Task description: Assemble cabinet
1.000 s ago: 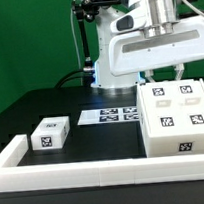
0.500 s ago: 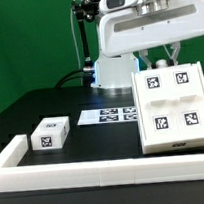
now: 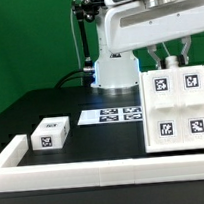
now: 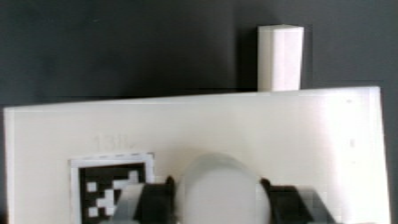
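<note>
The large white cabinet block [image 3: 178, 107] stands tipped up on the table at the exterior view's right, its face with four tags turned to the camera. My gripper [image 3: 169, 64] is right above it, shut on its top edge. In the wrist view the block [image 4: 196, 125] fills most of the frame, with one tag [image 4: 114, 183] showing, and my gripper [image 4: 228, 200] clamps a rounded white part of it between dark fingers [image 4: 175, 203]. A small white cabinet block [image 3: 51, 133] with tags lies apart at the exterior view's left.
The marker board [image 3: 111, 115] lies flat between the two blocks. A long low white border rail [image 3: 86, 173] runs along the front and up the exterior view's left. The robot base [image 3: 115, 69] stands behind. A narrow white bar [image 4: 279, 55] shows beyond the block in the wrist view.
The large block has been tipped from lying flat to nearly upright, its tagged face turning toward the camera. My gripper has risen with it. The small block has not moved.
</note>
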`<state>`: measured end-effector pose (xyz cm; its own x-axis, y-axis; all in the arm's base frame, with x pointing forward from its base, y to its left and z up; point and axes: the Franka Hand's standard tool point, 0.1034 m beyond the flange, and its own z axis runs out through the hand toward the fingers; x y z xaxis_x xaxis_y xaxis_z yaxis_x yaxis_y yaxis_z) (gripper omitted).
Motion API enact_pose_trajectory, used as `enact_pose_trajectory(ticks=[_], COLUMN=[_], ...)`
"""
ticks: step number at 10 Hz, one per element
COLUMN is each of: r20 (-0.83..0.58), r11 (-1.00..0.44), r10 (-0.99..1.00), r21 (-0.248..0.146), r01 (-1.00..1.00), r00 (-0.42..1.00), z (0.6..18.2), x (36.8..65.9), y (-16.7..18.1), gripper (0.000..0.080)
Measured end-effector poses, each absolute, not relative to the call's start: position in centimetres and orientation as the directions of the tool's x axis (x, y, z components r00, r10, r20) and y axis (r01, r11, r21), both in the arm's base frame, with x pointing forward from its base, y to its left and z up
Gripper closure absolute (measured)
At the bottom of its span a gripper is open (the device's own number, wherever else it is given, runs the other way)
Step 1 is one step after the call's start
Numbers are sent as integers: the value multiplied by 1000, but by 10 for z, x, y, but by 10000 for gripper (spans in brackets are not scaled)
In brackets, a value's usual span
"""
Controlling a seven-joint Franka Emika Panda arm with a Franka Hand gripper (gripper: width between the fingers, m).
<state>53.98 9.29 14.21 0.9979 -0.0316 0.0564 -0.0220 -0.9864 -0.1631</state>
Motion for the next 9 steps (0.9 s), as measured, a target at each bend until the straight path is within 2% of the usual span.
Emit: enact_pose_trajectory(ticks=[7, 9], r20=[76, 78], r11=[-983, -982], r10=[-46, -53], r21=[-182, -183], r01=[-31, -38], r00=[996, 996], z=[141, 143], x=[584, 586], y=[95, 97], gripper=[581, 581])
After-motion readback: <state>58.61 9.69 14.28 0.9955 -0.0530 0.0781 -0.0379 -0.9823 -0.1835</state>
